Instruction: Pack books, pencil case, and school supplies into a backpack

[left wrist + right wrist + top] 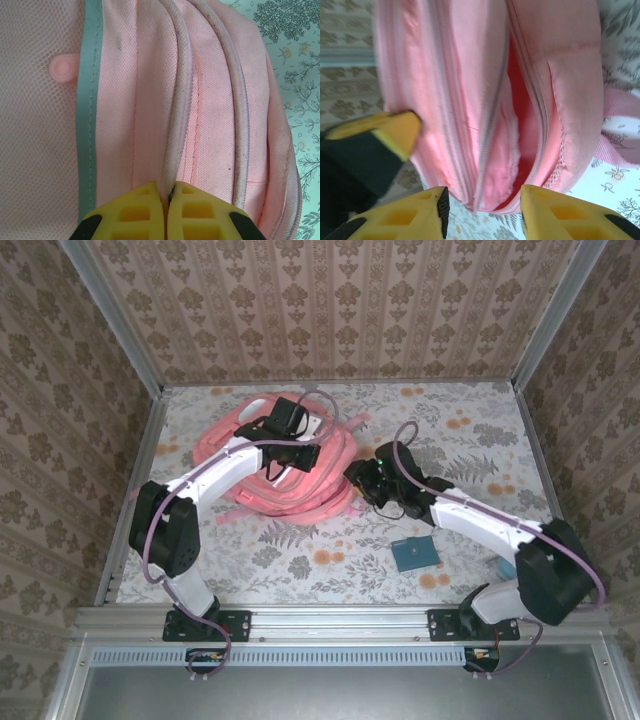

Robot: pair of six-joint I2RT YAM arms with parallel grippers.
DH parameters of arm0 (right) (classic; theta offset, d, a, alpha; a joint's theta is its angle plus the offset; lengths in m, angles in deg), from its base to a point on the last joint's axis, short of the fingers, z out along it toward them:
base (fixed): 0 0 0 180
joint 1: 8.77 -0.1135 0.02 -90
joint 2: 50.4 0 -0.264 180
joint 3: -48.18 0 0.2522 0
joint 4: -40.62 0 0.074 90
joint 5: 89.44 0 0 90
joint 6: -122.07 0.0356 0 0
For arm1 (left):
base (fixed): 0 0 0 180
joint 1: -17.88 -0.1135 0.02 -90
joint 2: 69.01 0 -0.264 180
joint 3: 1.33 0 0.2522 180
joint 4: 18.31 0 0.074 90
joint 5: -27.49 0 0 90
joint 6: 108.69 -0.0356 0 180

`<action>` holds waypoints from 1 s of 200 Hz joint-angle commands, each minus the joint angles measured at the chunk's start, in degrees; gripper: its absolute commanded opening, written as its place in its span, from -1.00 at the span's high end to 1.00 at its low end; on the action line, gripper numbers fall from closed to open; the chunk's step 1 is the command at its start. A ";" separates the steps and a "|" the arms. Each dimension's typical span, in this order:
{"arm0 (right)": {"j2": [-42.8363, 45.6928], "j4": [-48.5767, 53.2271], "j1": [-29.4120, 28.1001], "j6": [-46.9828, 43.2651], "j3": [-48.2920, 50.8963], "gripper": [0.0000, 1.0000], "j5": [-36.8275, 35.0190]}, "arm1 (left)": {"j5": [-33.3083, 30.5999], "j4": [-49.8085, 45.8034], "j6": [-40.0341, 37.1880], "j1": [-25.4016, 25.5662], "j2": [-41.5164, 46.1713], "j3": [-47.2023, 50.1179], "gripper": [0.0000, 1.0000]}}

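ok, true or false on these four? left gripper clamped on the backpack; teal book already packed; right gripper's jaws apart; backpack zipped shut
1. The left gripper is shut on a piped edge of the backpack. True.
2. The teal book is inside the backpack. False: it lies on the table.
3. The right gripper has its jaws apart, backpack fabric between them. True.
4. The backpack is zipped fully shut. False: it gapes, with red lining showing.

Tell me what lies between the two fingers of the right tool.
The backpack's unzipped edge, red lining showing, lies between the right tool's open fingers, in the right wrist view.
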 commanded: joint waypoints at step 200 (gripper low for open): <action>-8.84 19.70 6.10 -16.04 -8.40 0.80 -8.06 | 5.77 -1.20 11.11 -3.51 3.08 -5.20 -0.22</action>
